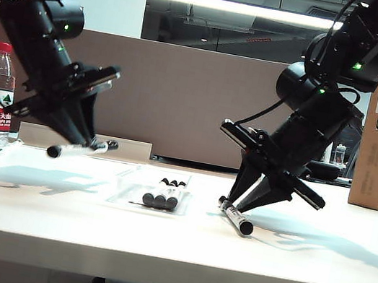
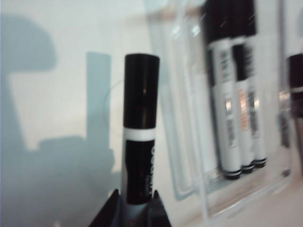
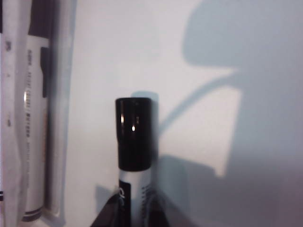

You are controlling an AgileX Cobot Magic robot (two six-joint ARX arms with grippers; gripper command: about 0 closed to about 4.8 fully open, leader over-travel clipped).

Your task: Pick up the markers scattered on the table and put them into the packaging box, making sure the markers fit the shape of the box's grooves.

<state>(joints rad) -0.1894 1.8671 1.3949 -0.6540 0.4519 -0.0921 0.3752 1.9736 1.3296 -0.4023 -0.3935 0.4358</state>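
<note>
In the middle of the table (image 1: 30,212) I see the packaging box (image 1: 123,196) with three markers (image 1: 163,192) lying in its grooves. My left pincer (image 1: 89,144), raised left of the box, is clamped on a fourth marker (image 1: 79,149); my right pincer (image 1: 234,209), right of the box, is clamped on another marker (image 1: 237,220) low by the table. I judge this the carrying step: next, each marker needs lining up parallel with a free groove.

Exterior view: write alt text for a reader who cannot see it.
Two black robot arms each hold a black-capped white marker: the left end effector carries its marker above the white table, the right end effector holds its marker low. Between them, a clear plastic tray holds three markers.
</note>
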